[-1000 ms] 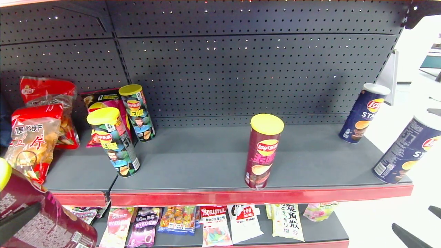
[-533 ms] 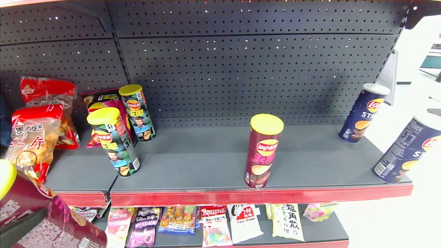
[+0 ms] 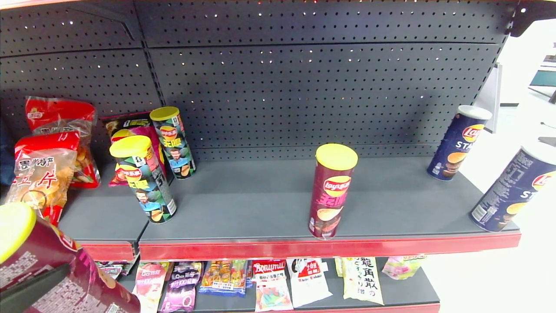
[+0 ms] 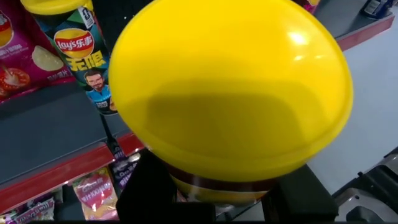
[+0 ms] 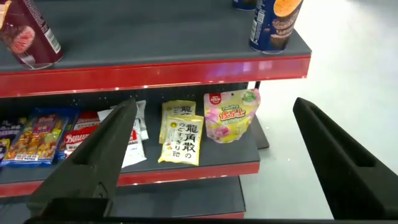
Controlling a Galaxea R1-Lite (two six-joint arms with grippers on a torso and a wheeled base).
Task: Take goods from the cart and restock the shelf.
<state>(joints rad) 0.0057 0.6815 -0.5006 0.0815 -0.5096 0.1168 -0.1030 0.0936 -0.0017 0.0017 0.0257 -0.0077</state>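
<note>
Gripping the maroon chip can [image 3: 52, 254] by its body, your left gripper [image 4: 221, 200] is holding it tilted, low before the left front edge of the shelf [image 3: 260, 208]; your right gripper [image 5: 214, 111] is hanging spread wide, empty.

Light is even and moderate on the dark grey metal shelf board [image 3: 260, 200]; the pale floor [image 3: 486, 282] right of it is washed out white. Behind it, light pinpoints pierce the black perforated back panel [image 3: 321, 91]. The round yellow plastic lid [image 4: 230, 81] shows a glare spot and broad shadow.
</note>
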